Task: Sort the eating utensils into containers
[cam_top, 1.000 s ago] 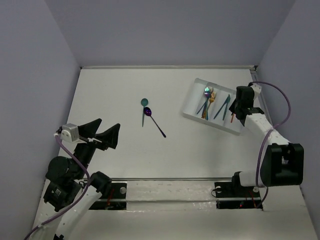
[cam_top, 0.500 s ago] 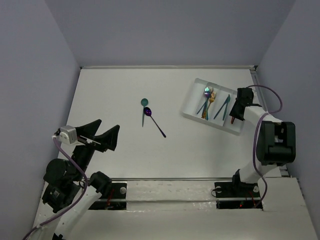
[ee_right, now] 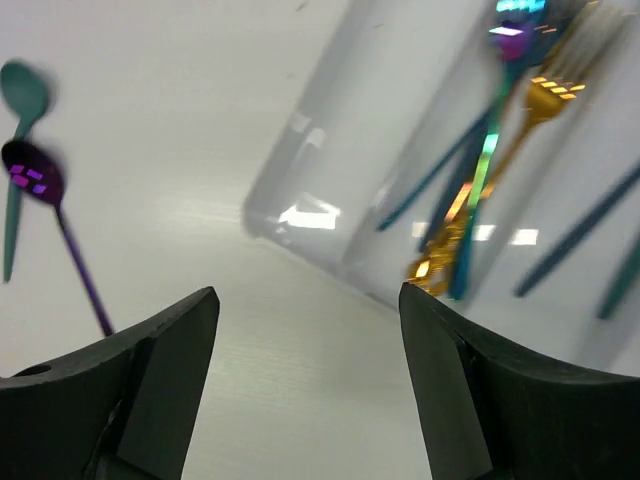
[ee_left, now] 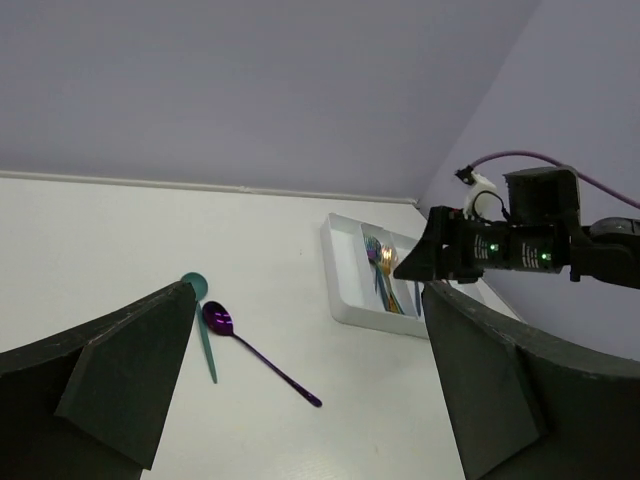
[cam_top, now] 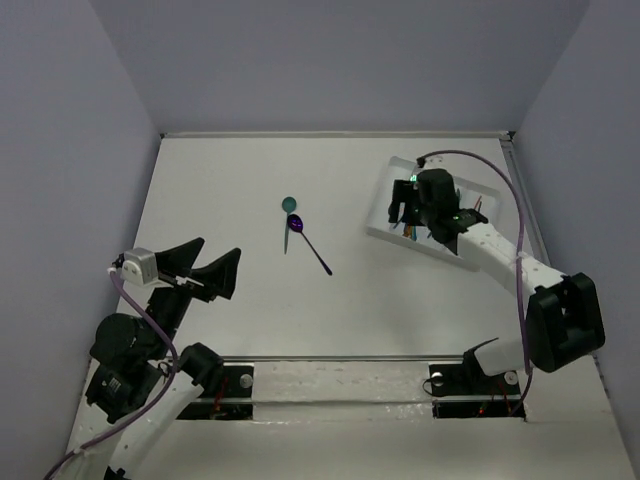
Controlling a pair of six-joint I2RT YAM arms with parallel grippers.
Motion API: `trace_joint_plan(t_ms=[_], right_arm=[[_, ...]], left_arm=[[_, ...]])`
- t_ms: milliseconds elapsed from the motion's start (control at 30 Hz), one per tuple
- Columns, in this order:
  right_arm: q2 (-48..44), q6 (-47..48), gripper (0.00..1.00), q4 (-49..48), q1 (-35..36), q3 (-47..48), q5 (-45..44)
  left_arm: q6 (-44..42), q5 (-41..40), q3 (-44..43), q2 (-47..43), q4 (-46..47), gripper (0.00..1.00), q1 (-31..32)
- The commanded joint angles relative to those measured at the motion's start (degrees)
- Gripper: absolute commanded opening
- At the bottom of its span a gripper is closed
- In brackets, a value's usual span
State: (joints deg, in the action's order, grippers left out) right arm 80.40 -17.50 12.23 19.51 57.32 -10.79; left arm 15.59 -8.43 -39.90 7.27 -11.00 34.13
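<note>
The right fingers [cam_top: 402, 211] hang over the white tray [cam_top: 377, 222], at its side that faces the middle of the surface [cam_top: 230, 180]. In the right wrist view both fingers [ee_right: 455, 385] are spread wide apart and there is nothing between them. Under them this view shows the tray's near wall [ee_right: 300, 170] and part of its long compartments. A gold fork [ee_right: 545, 100] lies in one compartment together with a spoon of shifting blue and purple colour [ee_right: 500, 60] and some teal handles [ee_right: 435, 170]. More teal utensils [ee_right: 590, 230] lie in the next compartment. The view is blurred, so I cannot tell their exact kinds.

Two utensils are on the open surface, well apart from the tray. A teal spoon [cam_top: 288, 212] lies with its bowl to the far side. A purple spoon [cam_top: 312, 246] lies just beside it, its bowl close to the teal handle and its own handle slanting toward the right arm. I cannot tell if they touch.

The left fingers [cam_top: 222, 272] are at the near left, well apart from both spoons. They stand wide open and hold nothing, as the left wrist view [ee_left: 120, 375] confirms.
</note>
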Motion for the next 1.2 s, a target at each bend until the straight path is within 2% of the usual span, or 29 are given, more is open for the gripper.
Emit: trace_joint_plan(t_ms=[0, 67, 133, 167, 233, 467, 767, 800, 900, 933, 1000, 1067, 1100, 1167], right_arm=[[7.12, 0.71, 0.76, -1.33, 12.20, 4.01, 4.02], [11.25, 1.50, 0.69, 0.76, 19.38, 6.91, 0.44], [17.90, 2.72, 0.64, 4.53, 23.45, 12.69, -2.56], [19.95, 2.90, 0.63, 5.69, 26.26, 14.56, -4.92], [24.86, 3.26, 0.63, 6.58, 28.21, 18.33, -4.34], [34.80, 4.57, 0.61, 6.75, 29.45, 27.12, -1.00], [43.34, 6.07, 0.54, 9.13, 29.98, 35.40, -2.13], [44.65, 6.24, 0.46, 9.30, 29.98, 36.62, -2.31], [45.98, 6.16, 0.36, 9.48, 29.98, 37.95, -2.57], [46.33, 5.98, 0.28, 9.13, 29.98, 38.30, -2.40], [46.69, 5.98, 0.19, 8.86, 29.98, 38.39, -2.22], [47.13, 5.81, 0.13, 9.65, 29.98, 38.92, -2.75], [47.04, 5.63, 0.07, 10.00, 29.98, 38.66, -3.44], [46.60, 5.28, 0.03, 9.92, 29.98, 37.87, -4.07]], left_arm=[[0.05, -0.63, -0.79, 2.22, 2.04, 0.99, -0.64], [0.22, -1.15, -0.88, 3.19, 1.87, 0.99, -1.34], [0.22, -1.24, -0.97, 3.98, 1.69, 0.99, -2.04], [0.23, -1.07, -0.97, 4.24, 1.78, 0.99, -2.57], [0.23, -0.89, -0.97, 4.94, 1.78, 0.99, -3.10], [0.14, 0.51, -0.79, 6.53, 2.39, 0.99, -4.86], [-0.04, 1.30, -0.79, 7.23, 2.74, 0.99, -5.91], [-0.04, 1.31, -0.79, 7.32, 2.74, 0.99, -5.92], [-0.13, 1.48, -0.79, 7.41, 2.83, 0.99, -5.92], [-0.13, 1.40, -0.79, 7.50, 2.74, 0.99, -5.92], [-0.13, 1.57, -0.79, 7.59, 2.74, 0.99, -5.92], [-0.13, 1.57, -0.79, 7.67, 2.83, 0.99, -5.92], [-0.13, 1.48, -0.79, 7.67, 2.83, 0.99, -5.92], [-0.21, 1.48, -0.79, 7.50, 2.92, 0.99, -5.92]])
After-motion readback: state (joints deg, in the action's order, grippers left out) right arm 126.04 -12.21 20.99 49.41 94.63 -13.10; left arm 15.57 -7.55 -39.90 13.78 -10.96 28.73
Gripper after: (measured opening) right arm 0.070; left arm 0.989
